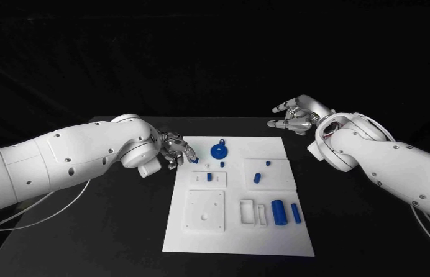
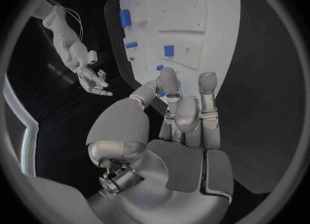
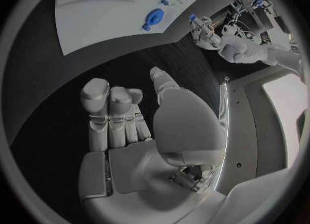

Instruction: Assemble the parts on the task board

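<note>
Task board is lying on the black surface. Left robot hand is pinching a small blue part at its edge; right robot hand is hovering spread, holding nothing. Such a light pinch could let the part slip.

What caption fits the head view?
Left hand holds a small blue part at the task board edge; right hand hovers open beyond it.

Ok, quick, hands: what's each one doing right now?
Left hand: pinching a small blue part at the task board edge.
Right hand: open, holding nothing.
</note>
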